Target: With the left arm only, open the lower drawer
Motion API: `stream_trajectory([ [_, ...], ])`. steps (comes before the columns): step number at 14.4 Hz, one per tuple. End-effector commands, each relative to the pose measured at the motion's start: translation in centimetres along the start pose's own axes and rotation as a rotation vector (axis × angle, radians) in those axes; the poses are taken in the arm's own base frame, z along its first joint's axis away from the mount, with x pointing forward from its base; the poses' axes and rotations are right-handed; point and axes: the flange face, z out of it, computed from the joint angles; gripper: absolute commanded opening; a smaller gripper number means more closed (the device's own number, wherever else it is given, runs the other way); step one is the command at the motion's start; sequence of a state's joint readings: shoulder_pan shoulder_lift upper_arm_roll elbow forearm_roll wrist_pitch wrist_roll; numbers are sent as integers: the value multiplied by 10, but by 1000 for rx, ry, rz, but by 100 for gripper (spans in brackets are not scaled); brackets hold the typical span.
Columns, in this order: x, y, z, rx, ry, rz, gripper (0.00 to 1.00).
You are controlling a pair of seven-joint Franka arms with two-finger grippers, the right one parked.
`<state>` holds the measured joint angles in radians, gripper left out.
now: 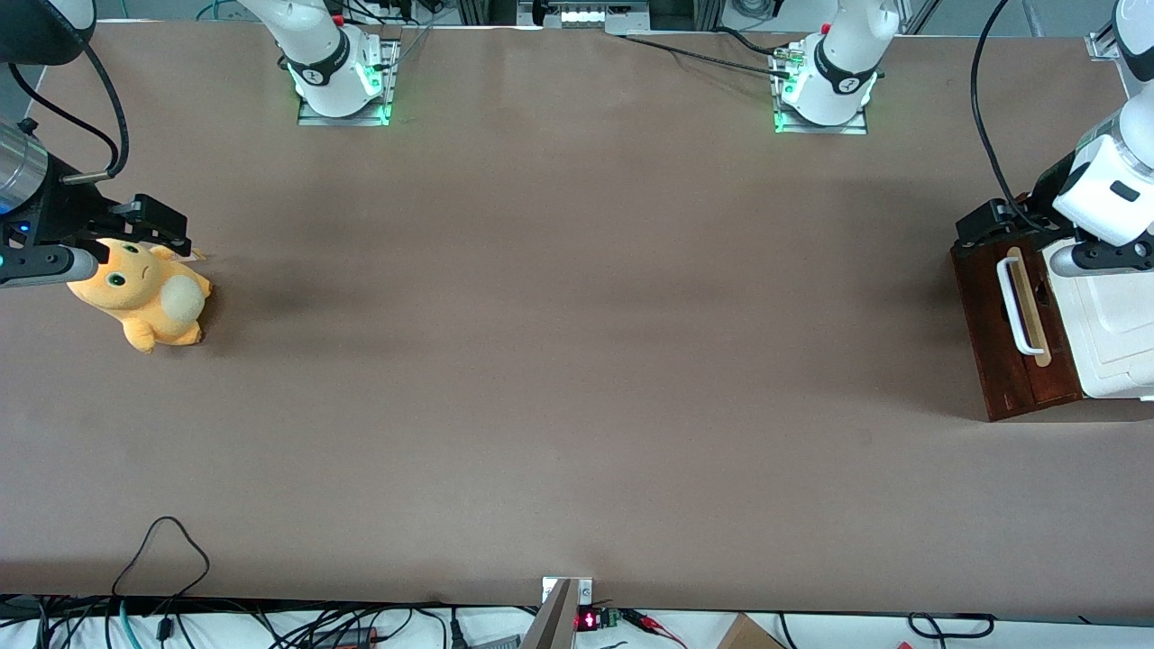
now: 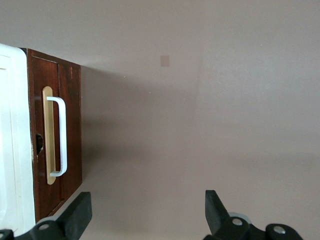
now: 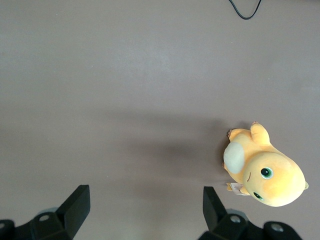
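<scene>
Lower drawer (image 2: 59, 135) beside wide-spread end effector (image 2: 147, 215)

a wide brown table (image 1: 559, 361) evenly lit, cables (image 1: 162, 577) along its near edge.

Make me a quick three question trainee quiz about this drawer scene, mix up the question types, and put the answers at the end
1. True or false: the gripper is clamped on the white loop handle.
2. Multiple choice: the lower drawer is A) pulled fully out, B) shut, C) removed from the cabinet.
3. Fill in: the orange plush toy lies toward the ______ arm's end of the table.

Key:
1. False. Its fingers are spread apart over bare table, clear of the handle.
2. B. No pale wood interior shows.
3. Parked.
</scene>
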<state>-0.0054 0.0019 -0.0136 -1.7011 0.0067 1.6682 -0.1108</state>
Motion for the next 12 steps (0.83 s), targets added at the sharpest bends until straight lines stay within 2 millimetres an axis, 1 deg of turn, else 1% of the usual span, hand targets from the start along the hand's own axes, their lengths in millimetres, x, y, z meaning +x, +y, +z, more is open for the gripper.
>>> stream_trajectory([
  [1, 0, -1, -2, -13, -31, 20, 100],
  [2, 0, -2, -2, -1, -30, 21, 100],
  [5, 3, -6, 5, 44, -36, 24, 100],
  [6, 6, -6, 7, 46, -25, 15, 97],
  [7, 9, -4, 7, 54, -7, 14, 96],
  [8, 10, -1, 9, 115, 1, 32, 95],
  [10, 11, 28, 23, 327, 3, 107, 94],
  [12, 8, 42, 47, 474, -2, 83, 94],
])
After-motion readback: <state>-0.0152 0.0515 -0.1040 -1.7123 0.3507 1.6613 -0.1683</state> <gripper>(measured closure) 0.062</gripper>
